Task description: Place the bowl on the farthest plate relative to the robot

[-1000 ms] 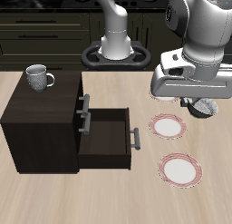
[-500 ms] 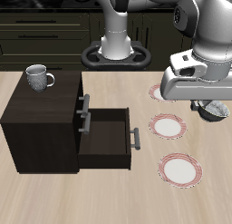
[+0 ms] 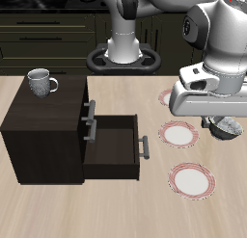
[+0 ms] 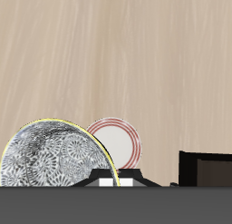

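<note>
My gripper [image 3: 228, 120] is shut on the small speckled grey-white bowl [image 3: 229, 128] and holds it above the table, beside the middle plate [image 3: 178, 135] and clear of it. The plate nearest the table's front edge [image 3: 191, 180] lies bare. A third plate [image 3: 166, 97], farther back, is mostly hidden behind my gripper's body. In the wrist view the bowl [image 4: 50, 155] fills the space beside the fingers [image 4: 100, 180], with one red-rimmed plate [image 4: 120, 141] on the table beside it.
A dark cabinet [image 3: 43, 126] stands on the table with its lower drawer [image 3: 118, 144] pulled open. A grey handled mug [image 3: 41, 83] stands on top of it. The cabinet's edge [image 4: 207, 169] also shows in the wrist view.
My gripper has carried the bowl sideways, away from the cabinet, and a little toward the table's front edge. The plates, mug and drawer have not moved.
</note>
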You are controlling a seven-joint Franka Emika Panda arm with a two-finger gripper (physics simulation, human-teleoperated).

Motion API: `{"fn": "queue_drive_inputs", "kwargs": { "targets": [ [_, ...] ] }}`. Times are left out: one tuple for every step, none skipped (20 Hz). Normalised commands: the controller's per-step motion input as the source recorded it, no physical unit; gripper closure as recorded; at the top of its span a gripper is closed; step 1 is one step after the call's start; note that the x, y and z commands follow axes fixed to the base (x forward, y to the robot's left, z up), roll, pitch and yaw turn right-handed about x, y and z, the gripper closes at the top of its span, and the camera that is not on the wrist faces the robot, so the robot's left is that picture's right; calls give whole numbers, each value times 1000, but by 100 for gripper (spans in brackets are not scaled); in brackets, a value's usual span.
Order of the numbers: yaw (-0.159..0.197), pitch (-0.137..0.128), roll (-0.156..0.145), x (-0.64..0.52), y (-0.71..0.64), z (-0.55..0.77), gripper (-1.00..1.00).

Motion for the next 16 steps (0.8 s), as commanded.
{"fn": "queue_drive_inputs", "kwargs": {
  "targets": [
    [10,13,-3,236,11,-155,100],
    [-3,59,30,205,-67,-357,100],
    [13,20,-29,72,-27,-146,100],
    [-49,9,30,121,-98,-386,100],
    [-73,71,-51,142,-97,-322,100],
    [43,17,-2,141,23,-334,100],
    [-7,27,42,73,-13,-288,100],
    [21,56,-39,169,-141,-689,100],
    [-95,44,18,72,-60,-352,100],
    [-20,18,1,90,12,-190,100],
    [-70,59,-72,112,-152,-387,100],
    [-28,34,42,20,12,-362,100],
    [-24,47,-4,51,-34,-442,100],
    [-43,18,4,-85,-9,-254,100],
    [-4,-2,22,-55,7,-269,100],
    [-64,46,18,-351,-148,-642,100]
  ]
}}
